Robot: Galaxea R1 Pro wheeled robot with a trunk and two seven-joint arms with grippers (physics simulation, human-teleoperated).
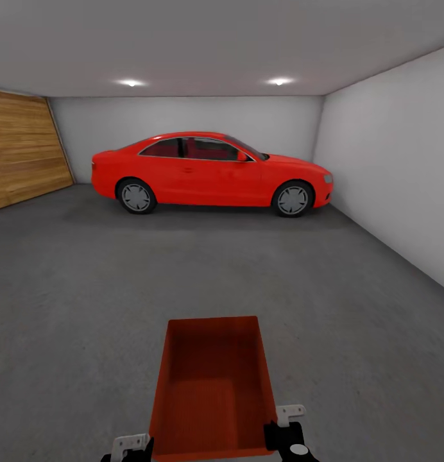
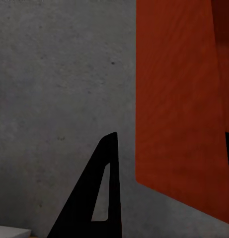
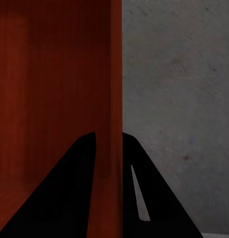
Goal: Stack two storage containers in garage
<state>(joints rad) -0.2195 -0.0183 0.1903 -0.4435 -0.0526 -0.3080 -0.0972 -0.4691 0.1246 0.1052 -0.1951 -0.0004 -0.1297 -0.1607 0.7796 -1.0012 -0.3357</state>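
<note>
The bin (image 1: 212, 391) hangs low in front of the robot, open top up and long axis pointing ahead, carried above the floor (image 1: 74, 308) rather than resting on it, judging by the wrist views, where concrete shows past its walls. It seems held this way so it can be driven in level and set straight down.

The right end effector (image 3: 108, 183) is closed on the bin's right wall: in the right wrist view one dark finger sits inside the wall and the other outside, pinching the thin red panel between them. The left end effector (image 1: 133, 448) sits by the bin's near left corner. In the left wrist view one finger (image 2: 97, 198) stands apart from the red wall (image 2: 174, 99), over bare concrete, so it looks open and gripping nothing, though its other finger is barely visible. Both arms are tucked low and close to the body.

Beyond lies open floor, then a red car (image 1: 209, 172) parked across the far wall, with a plank door (image 1: 23, 151) on the left.
</note>
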